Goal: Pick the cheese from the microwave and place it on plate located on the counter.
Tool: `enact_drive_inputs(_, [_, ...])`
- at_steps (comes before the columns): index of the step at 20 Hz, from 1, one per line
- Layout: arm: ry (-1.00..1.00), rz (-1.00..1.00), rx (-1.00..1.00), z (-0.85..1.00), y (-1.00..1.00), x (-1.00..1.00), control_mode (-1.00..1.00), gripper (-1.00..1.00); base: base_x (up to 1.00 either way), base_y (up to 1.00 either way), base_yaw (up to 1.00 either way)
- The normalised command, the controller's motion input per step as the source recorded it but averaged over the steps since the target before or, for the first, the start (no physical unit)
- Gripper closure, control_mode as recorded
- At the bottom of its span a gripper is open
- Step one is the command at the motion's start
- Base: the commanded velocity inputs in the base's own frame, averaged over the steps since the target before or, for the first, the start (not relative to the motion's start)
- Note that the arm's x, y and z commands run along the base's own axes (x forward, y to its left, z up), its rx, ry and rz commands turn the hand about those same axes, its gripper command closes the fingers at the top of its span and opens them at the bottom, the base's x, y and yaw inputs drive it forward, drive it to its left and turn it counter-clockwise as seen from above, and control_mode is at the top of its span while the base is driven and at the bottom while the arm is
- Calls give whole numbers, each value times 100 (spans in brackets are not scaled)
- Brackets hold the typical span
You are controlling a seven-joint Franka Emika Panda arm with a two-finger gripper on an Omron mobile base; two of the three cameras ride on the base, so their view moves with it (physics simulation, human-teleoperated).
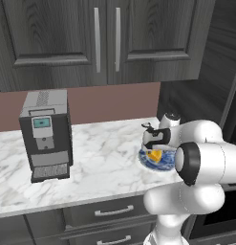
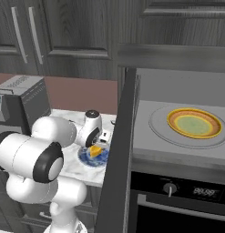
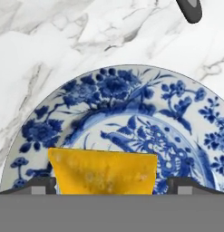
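From the left base view, the cheese (image 1: 155, 155) lies on the blue-and-white plate (image 1: 147, 161), which sits on the marble worktop (image 1: 100, 158) close to its right end and not far from the front edge. The pincer (image 1: 153, 145) hangs right over the wedge; the arm's white elbow covers the plate's right side, and how the jaws stand cannot be read here. A wide bare stretch of marble lies between the plate and the coffee machine (image 1: 46, 135), which stands well apart at the left. Dark cabinet doors (image 1: 105, 38) hang above.

From the right base view, the wedge (image 2: 95, 150) rests on the plate (image 2: 89, 159), just beside the open microwave door (image 2: 119, 150), whose dark edge cuts off the plate's right rim. The pincer (image 2: 98, 142) sits directly above the cheese, and the arm's bulk hides the worktop (image 2: 63, 116) in front. Inside the microwave (image 2: 177, 91), a yellow-orange rimmed plate (image 2: 194, 123) lies on the round turntable (image 2: 159, 129).

In the hand view, the cheese (image 3: 103, 171) lies flat on the plate (image 3: 131, 104), its lower part cut off at the bottom. The two fingertips (image 3: 38, 185) stand wide apart, one on each side of the wedge, with a gap visible at each flank, so the pincer (image 3: 108, 185) is open and grips nothing. Bare marble (image 3: 50, 41) surrounds the plate's far rim, and a small dark rounded object (image 3: 189, 10) at the top edge is too cropped to identify.
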Motion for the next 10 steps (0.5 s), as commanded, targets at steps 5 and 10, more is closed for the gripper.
enact_drive_inputs(5, [-2, 0, 0, 21, 0, -16, -100, -100, 0, 0, 0])
enact_drive_inputs(10, [-8, -5, 0, 98, 28, -70, -100, -100, 0, 0, 0])
